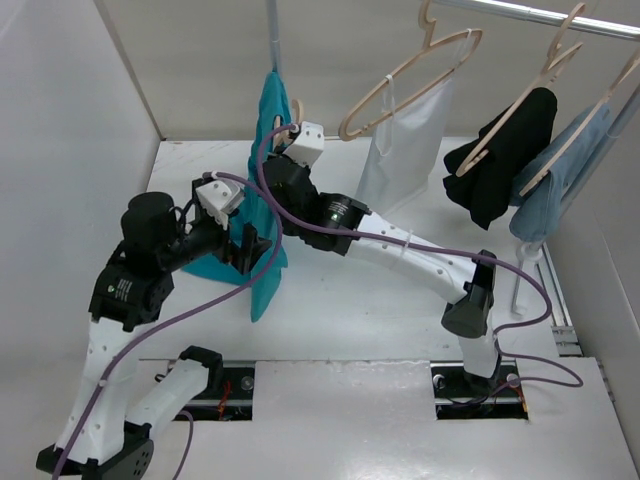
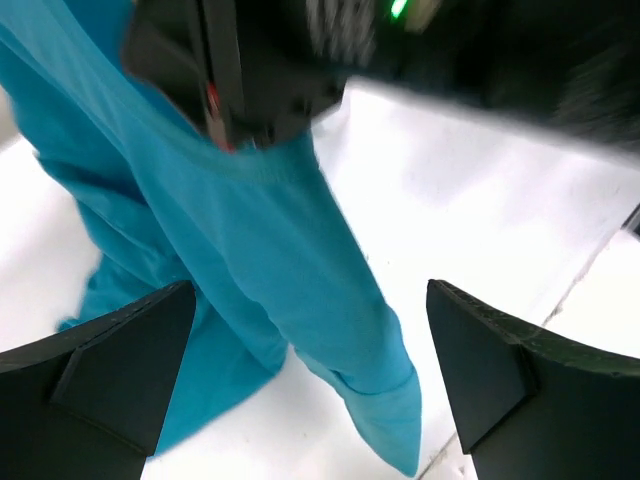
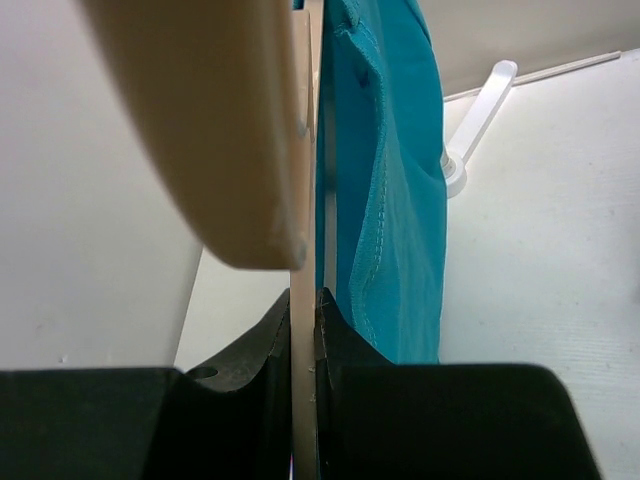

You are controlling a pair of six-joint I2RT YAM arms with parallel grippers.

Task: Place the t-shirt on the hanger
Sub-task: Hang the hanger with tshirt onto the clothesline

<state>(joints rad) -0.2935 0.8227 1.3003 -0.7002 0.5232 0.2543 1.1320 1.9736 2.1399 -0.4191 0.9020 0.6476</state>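
Right wrist view: teal short-sleeved cotton t-shirt hanging against a clamped pale beige wooden hanger.
The right gripper is closed tight on the hanger's thin edge, with the shirt just beside it. The left gripper gapes wide; teal cloth hangs between its fingers, unpinched, and its lower folds trail onto the white table.

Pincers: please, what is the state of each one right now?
Left pincer: open, holding nothing.
Right pincer: closed on the hanger.
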